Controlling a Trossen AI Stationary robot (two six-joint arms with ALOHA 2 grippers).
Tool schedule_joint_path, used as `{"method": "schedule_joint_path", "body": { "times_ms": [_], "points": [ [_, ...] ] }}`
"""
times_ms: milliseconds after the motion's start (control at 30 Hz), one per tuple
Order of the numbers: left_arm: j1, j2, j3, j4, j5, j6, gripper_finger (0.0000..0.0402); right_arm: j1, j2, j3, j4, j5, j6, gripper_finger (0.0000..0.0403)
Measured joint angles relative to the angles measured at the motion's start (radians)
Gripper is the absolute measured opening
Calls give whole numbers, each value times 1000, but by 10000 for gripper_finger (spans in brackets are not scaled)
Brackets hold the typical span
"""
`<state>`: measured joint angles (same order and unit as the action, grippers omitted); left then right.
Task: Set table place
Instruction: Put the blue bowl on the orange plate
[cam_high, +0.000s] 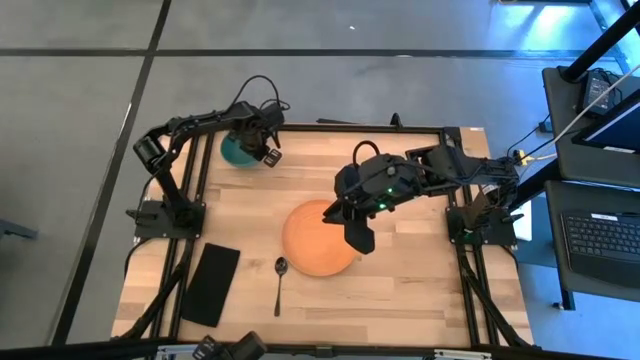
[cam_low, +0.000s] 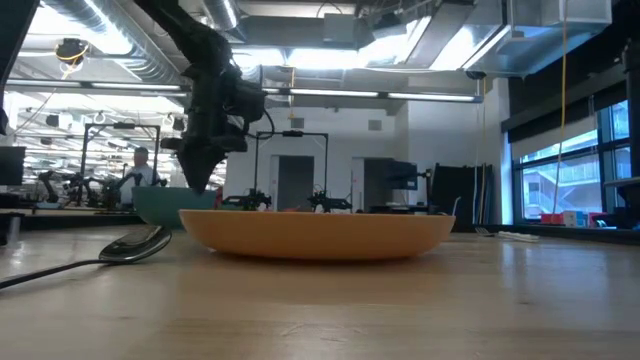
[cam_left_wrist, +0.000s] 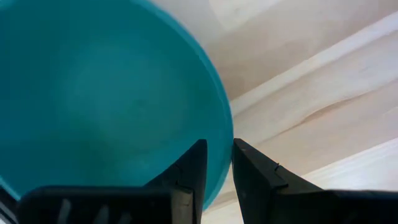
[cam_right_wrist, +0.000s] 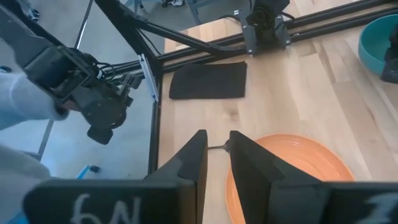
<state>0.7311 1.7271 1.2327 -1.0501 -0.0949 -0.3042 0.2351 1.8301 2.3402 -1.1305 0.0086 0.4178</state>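
A teal bowl (cam_high: 236, 152) stands at the far left of the wooden table (cam_high: 420, 290); it also shows in the low view (cam_low: 160, 205). My left gripper (cam_left_wrist: 217, 149) is part open around its rim. An orange plate (cam_high: 315, 245) lies flat mid-table, with a metal spoon (cam_high: 279, 283) on the table to its left and a black napkin (cam_high: 211, 284) farther left. My right gripper (cam_right_wrist: 216, 140) hangs above the plate's right part (cam_right_wrist: 292, 168), touching nothing, its fingers a narrow gap apart. My left gripper has the bowl's rim (cam_left_wrist: 222, 127) between its two fingers, one finger (cam_left_wrist: 189, 171) inside the bowl and one (cam_left_wrist: 258, 177) outside. The fingers come from above, pointing down. The bowl's base is on the table.
Black frame rails run along the table's edges (cam_right_wrist: 205, 46). A grey sleeve (cam_right_wrist: 18, 106) and a black device (cam_right_wrist: 93, 109) show beyond the table's near left corner. Bare wood lies right of the plate and along the near edge.
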Motion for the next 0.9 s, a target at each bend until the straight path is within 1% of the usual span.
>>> {"method": "schedule_joint_path", "body": {
  "times_ms": [200, 300, 367, 467, 567, 633, 733, 833, 900],
  "points": [
    [0, 0, -88, 89, 0, -1, 69, 4, 0, 0, 0, 0, -2, 71],
    [-1, 0, -116, 98, 0, 4, 65, 4, 0, 0, 0, 0, -3, 71],
    [-3, 0, -117, 83, 0, 37, 52, 4, 0, 0, 0, 0, -4, 71],
    [-21, -9, -117, 42, -3, 104, 14, 4, 0, 0, 0, 0, -9, 71],
    [-63, -42, -117, 10, -3, 122, 7, 4, 0, 0, -1, 29, -28, 71],
    [-123, -78, -116, -11, -13, 125, 4, 4, 0, 0, -7, 75, -36, 71],
    [-253, -129, -71, -93, -47, 95, 3, 4, 0, 0, -20, 139, -39, 71],
    [-416, -151, 18, -178, -54, 33, 3, 4, -1, -1, -20, 159, -71, 71],
    [-533, -151, 95, -206, -52, -3, 2, 4, -6, -1, -20, 159, -87, 71]
  ]
}}
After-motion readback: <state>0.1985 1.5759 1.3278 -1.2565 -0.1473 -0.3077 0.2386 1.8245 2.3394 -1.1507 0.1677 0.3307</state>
